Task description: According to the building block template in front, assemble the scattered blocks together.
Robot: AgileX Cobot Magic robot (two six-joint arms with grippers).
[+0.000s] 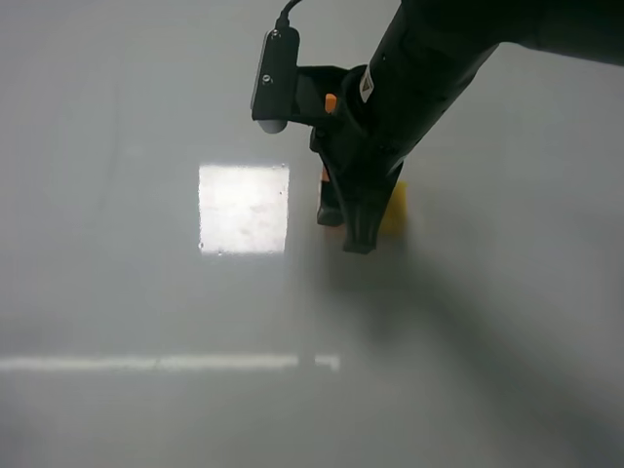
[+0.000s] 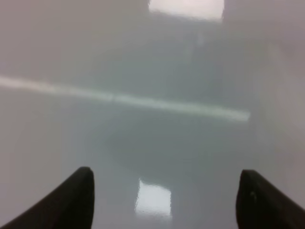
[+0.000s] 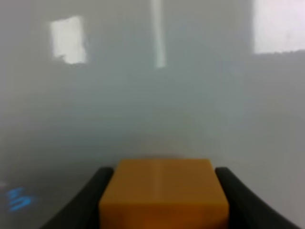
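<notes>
My right gripper (image 3: 162, 200) clamps the orange cube (image 3: 163, 193) beside the yellow cube (image 1: 394, 208); my left gripper (image 2: 164, 200) gapes, holding nothing.

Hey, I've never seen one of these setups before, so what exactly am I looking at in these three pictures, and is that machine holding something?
This is a robot with two arms, each ending in a two-fingered gripper. One picture comes from a camera mounted high, looking down on a glossy grey table. The dark shape there is the right arm, reaching in from the upper right.

The other two pictures come from small cameras on the wrists. The right wrist view shows the right gripper shut on an orange block, one dark finger on each side. From above, most of that block is hidden by the arm; a yellow block peeks out beside the gripper.

The left wrist view shows the left gripper open, with only bare table between its fingers. The bright patches are light reflections, not objects.
</notes>
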